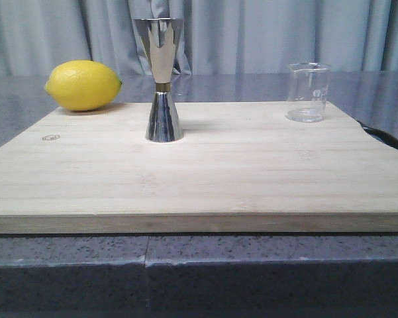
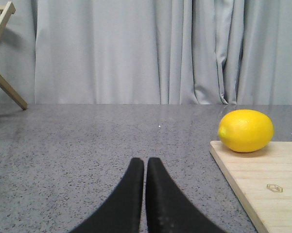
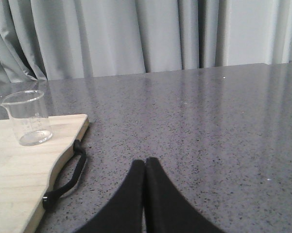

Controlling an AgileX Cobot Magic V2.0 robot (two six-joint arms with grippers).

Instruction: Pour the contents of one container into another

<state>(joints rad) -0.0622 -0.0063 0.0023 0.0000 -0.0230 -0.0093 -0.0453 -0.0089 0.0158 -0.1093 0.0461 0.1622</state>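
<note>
The wooden cutting board (image 1: 199, 172) runs past both side edges of the front view, so its near corners are out of sight. Its black strap handle (image 1: 387, 140) is cut off at the right edge. The white graduation marks on the glass beaker (image 1: 308, 92) are too small to read. Neither arm appears in the front view. A wooden frame (image 2: 1, 53) is clipped by the left wrist view's corner.

Clear glass beaker (image 1: 308, 92) and taller steel jigger (image 1: 162, 79), upright, well apart.
</note>
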